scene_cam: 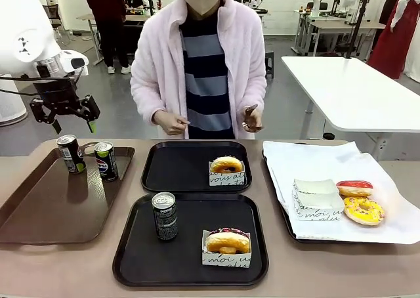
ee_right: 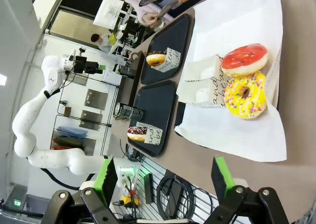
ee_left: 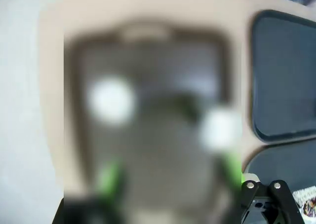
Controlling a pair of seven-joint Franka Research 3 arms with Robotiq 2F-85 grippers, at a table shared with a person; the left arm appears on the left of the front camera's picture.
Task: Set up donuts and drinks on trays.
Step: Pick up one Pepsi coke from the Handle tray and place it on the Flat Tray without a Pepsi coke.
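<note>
Two black trays lie mid-table. The far tray holds a chocolate-iced donut in a paper sleeve. On the near tray stand a Pepsi can and a chocolate-iced donut in a sleeve. My left gripper hangs open above two cans on the brown tray; the blurred left wrist view shows their silver tops beyond its open fingers. My right gripper is open and empty, off the table's end near a red donut and a yellow sprinkled donut.
A long brown tray lies at the left. A paper-lined tray at the right carries the red donut, the yellow donut and an empty sleeve. The person across the table holds tongs.
</note>
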